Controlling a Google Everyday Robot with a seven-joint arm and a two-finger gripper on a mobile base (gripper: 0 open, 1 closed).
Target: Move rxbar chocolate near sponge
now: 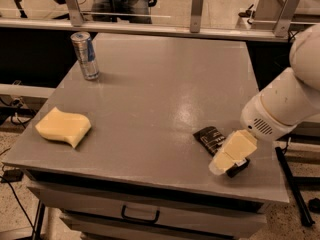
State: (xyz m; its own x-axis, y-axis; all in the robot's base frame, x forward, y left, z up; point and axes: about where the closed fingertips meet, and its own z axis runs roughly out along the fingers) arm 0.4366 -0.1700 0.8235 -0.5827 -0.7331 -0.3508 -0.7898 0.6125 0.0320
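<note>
The rxbar chocolate (209, 137), a flat black bar with white lettering, lies on the grey table (160, 94) near its front right corner. My gripper (231, 153), with pale yellow pads, comes in from the right on a white arm and sits right over the bar's near half, hiding it. The sponge (63, 127), a thick pale yellow block with wavy edges, lies at the table's front left, far from the bar.
A silver and blue drink can (86, 55) stands upright at the table's back left. A rail with metal posts (196, 10) runs along the far edge. The table's front edge with a drawer handle (140, 215) is below.
</note>
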